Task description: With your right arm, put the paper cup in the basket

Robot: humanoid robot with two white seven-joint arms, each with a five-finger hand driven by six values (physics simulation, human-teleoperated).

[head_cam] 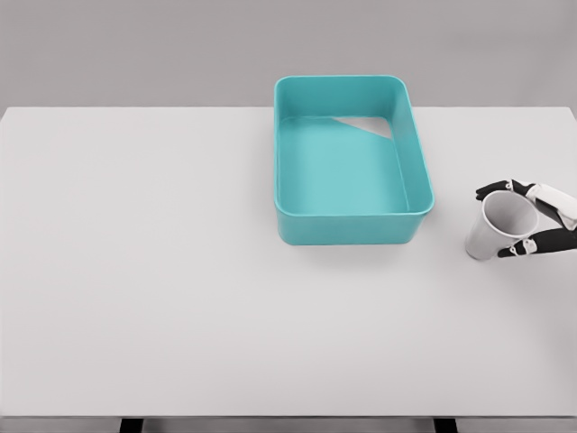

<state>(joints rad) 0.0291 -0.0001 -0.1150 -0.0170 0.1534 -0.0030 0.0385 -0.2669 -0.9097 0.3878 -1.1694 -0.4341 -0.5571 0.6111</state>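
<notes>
My right hand [532,219] grips the tilted cup [498,227]; squeezing harder could crush it short of the basket [353,230].

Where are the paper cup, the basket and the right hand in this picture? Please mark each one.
paper cup [494,233], head view, on its outer side wall.
basket [347,230], head view, on its near outer wall.
right hand [539,219], head view, on the middle of the hand, fingers around the cup.
</notes>
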